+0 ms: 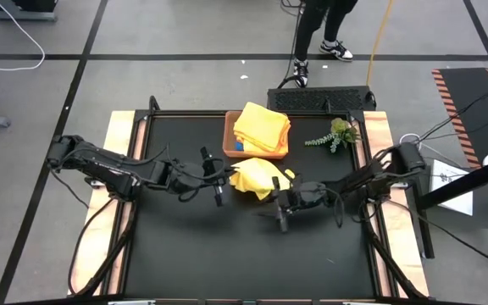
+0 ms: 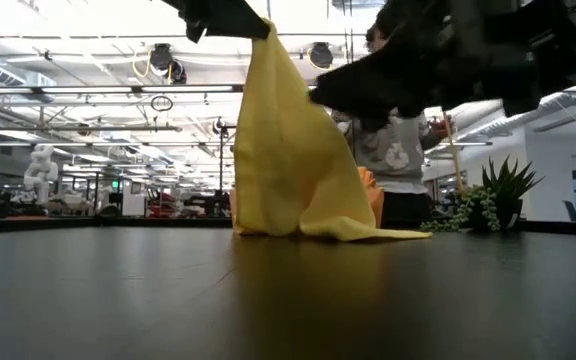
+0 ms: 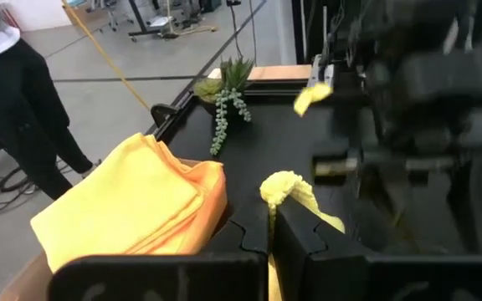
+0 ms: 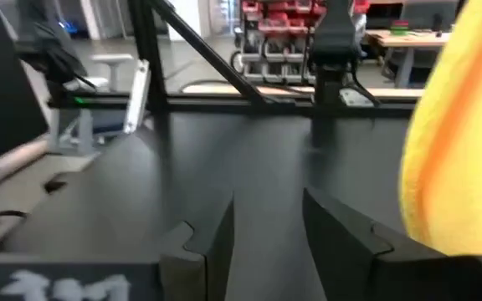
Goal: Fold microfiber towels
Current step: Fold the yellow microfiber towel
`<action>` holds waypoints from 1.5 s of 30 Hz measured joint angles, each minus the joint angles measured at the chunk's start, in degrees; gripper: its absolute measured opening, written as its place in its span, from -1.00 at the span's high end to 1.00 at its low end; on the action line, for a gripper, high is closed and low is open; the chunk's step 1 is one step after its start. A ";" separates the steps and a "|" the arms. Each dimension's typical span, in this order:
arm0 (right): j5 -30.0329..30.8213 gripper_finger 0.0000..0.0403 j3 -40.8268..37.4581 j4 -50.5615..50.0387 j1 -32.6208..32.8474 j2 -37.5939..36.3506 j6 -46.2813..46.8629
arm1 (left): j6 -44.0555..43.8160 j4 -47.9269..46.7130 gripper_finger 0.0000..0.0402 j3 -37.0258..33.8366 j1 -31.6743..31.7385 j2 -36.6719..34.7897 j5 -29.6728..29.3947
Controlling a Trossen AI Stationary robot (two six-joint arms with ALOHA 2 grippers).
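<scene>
The left gripper pinches a corner of the yellow towel, lifted beside the tray. The right gripper hangs empty, jaws parted. The thin pinch could slip, dropping the towel in a heap.

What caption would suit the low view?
Left gripper lifts a yellow towel by one corner, its bottom edge on the black table.
</scene>
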 joint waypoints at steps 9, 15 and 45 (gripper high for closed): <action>15.73 0.10 4.05 -6.02 -3.49 9.09 0.34 | 0.00 0.74 0.97 0.00 0.09 0.00 0.97; 15.91 -0.02 4.02 -7.94 -7.40 8.81 1.42 | 0.01 0.40 0.98 0.00 -0.30 0.00 1.44; -0.07 0.07 4.02 -7.25 -10.82 9.12 -3.55 | 3.56 10.21 0.98 0.00 -0.48 0.00 8.41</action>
